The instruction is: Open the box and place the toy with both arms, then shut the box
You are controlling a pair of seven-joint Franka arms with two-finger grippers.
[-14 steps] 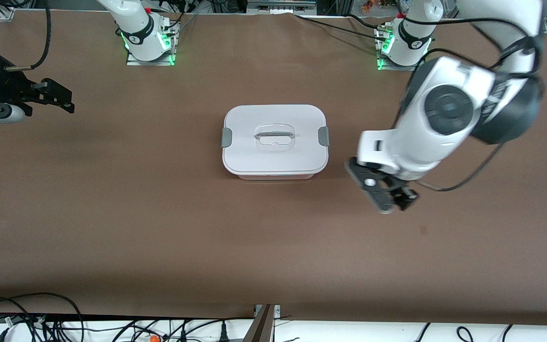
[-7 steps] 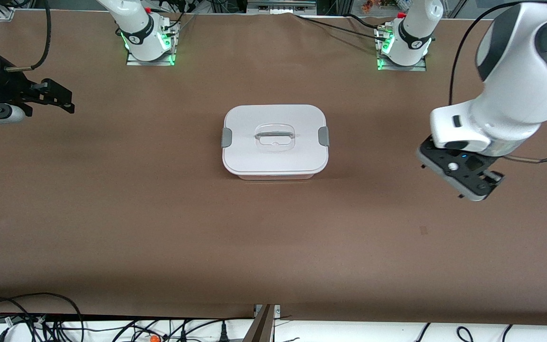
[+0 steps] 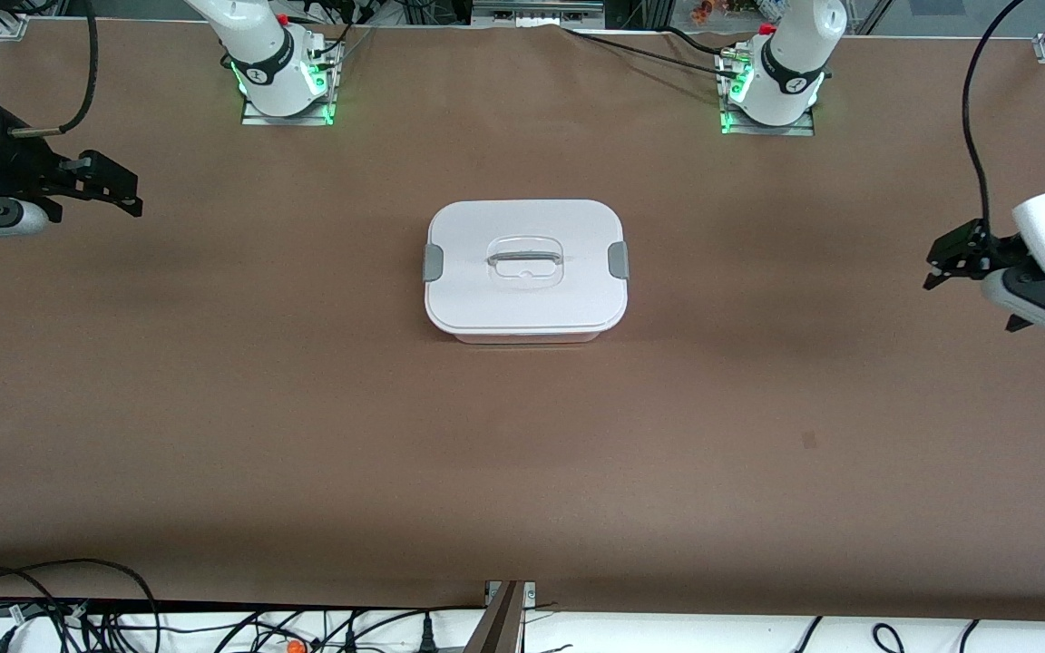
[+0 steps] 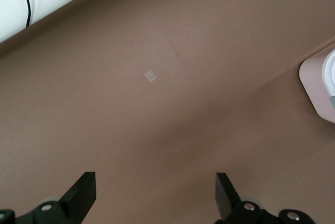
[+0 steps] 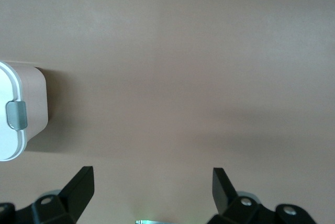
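The box (image 3: 525,269) sits at the centre of the tabletop, well clear of every edge. Its white lid (image 3: 522,258) is seated flat on the pale pink tub, and the grey side clips (image 3: 433,262) lie against the lid's two short ends. The clear recessed handle (image 3: 523,262) is untouched. The toy is not visible in any view; judging by the closed lid, it is most likely inside the box.

The left gripper (image 3: 958,257) now hangs over the table edge at the left arm's end, well apart from the box. One second ago it was just beside the box's clip on that side; half a second ago it was already midway to the edge. The left wrist view shows its fingers (image 4: 81,192) spread wide with nothing between them, and only a corner of the box at the frame border.

The right gripper (image 3: 110,189) waits over the table edge at the right arm's end, unchanged across all three front frames. Its fingers (image 5: 78,185) are also spread and empty.

Judgement: with the lid shut and both arms withdrawn to their ends, the task appears complete. No further contact with the box seems required.
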